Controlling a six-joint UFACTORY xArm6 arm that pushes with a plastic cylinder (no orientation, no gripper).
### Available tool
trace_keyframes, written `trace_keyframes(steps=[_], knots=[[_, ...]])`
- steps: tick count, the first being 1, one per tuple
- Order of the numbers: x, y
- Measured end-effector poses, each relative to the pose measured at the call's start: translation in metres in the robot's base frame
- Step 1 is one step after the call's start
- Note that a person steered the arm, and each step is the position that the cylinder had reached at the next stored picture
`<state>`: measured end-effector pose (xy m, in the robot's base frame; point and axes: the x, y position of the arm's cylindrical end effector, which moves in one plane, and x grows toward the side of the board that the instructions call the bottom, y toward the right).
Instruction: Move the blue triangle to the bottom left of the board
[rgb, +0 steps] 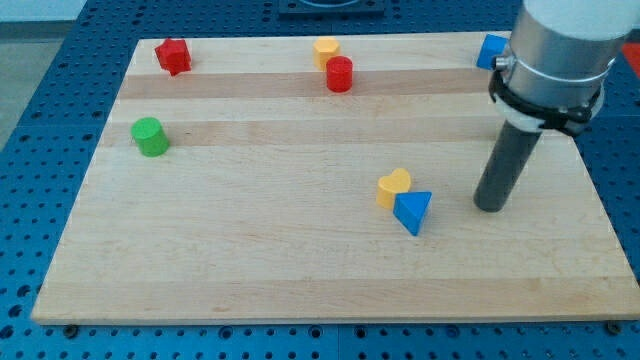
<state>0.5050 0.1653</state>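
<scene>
The blue triangle (413, 211) is parked just left of my tip (490, 206), untouched, snug against the yellow heart (393, 187).

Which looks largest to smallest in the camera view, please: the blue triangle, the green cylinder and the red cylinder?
1. blue triangle, largest, though it lies nearest the view's bottom, which may flatter it.
2. green cylinder and red cylinder: the green one looks larger; the red one sits farther toward the view's top.
</scene>
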Motion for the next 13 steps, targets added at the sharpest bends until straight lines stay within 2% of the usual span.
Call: trace_keyframes(steps=[2, 13], knots=[[0.013, -0.05], [0.001, -0.252]])
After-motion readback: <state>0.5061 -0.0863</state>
